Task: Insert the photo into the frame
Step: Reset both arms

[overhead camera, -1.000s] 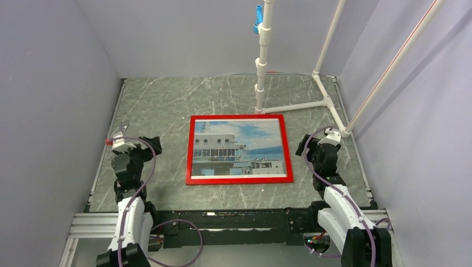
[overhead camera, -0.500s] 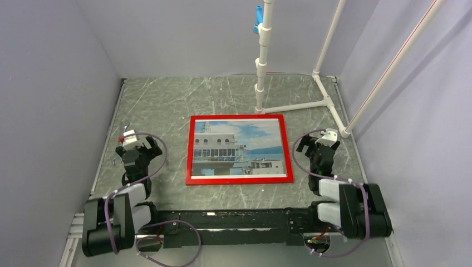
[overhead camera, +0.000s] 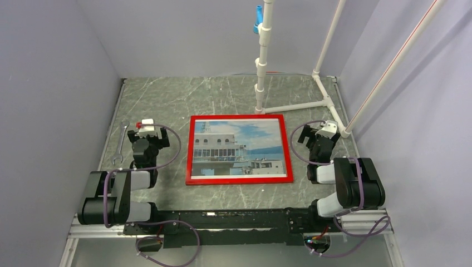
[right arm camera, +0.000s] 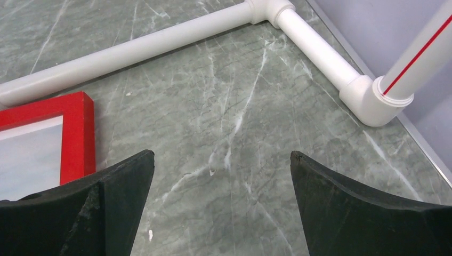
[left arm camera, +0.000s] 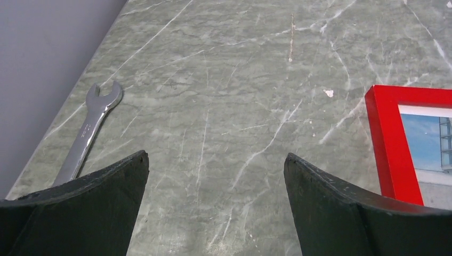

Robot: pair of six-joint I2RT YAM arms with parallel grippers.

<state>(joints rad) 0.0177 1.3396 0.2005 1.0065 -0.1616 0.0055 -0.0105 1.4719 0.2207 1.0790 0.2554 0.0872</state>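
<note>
The large rectangular print of a white ship-like building under blue cloudy sky point(overhead camera: 239, 149) lies picture side up inside the thin-edged glossy red picture frame point(overhead camera: 188, 150). The frame lies flat in the middle of the green-grey marbled surface point(overhead camera: 167, 97), its red border showing on all four sides of the print.

From my overhead feed, the frame sits between my two claws. The left claw point(overhead camera: 149, 135) is low over the surface just off the frame's left edge and not touching it. On its wrist feed, the frame's far left corner shows at the right, beyond the right-hand finger. The black fingers stand wide apart, with only bare stone between them.

The right claw point(overhead camera: 318, 139) is near the frame's right edge, also clear of it. Its wrist feed shows the frame's far right corner at the left, beside the left-hand finger. These fingers are likewise spread wide and hold nothing.

Further out, a silver open-ended wrench point(left arm camera: 88, 130) lies flat to the left of the left claw, near the wall. A white plastic pipe stand point(overhead camera: 295, 105) rests at the far right.
</note>
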